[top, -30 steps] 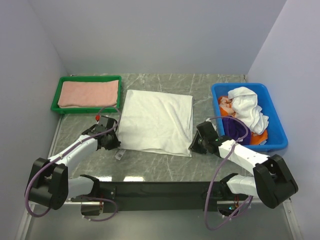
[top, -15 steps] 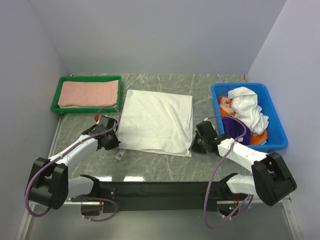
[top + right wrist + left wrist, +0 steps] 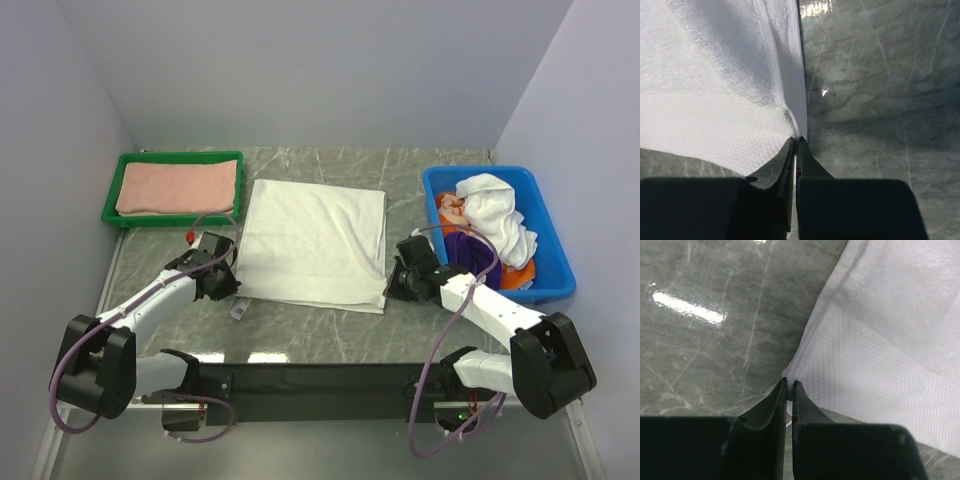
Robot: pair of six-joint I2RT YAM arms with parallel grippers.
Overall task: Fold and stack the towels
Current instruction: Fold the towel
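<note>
I have the white towel (image 3: pixel 315 243) laid flat in the middle of the worktop (image 3: pixel 330 335), between the tray (image 3: pixel 112 195) at the far left and the bin (image 3: pixel 556 268) at the right. It lies folded in half as one rough square, with soft creases across it.

My left gripper (image 3: pixel 232 288) sits low at the towel's near left corner. In the left wrist view its jaws are all but together, the tips pinching the very point of that corner where the waffle-weave hem meets the marble. A small pale tag (image 3: pixel 238 311) lies on the worktop just beside that corner.

My right gripper (image 3: pixel 390 288) is at the near right corner. In the right wrist view its jaws are pressed narrow too, with the hem's corner drawn in between the tips and a small pucker of cloth just above them.

Both arms reach in from the near edge, low over the marble.

The pink towel (image 3: pixel 178 185) lies folded flat in the tray, filling most of it. The bin holds a loose heap: a crumpled white towel (image 3: pixel 495 215) on top, a purple towel (image 3: pixel 470 255) at its near left and an orange towel (image 3: pixel 516 276) showing beneath.
</note>
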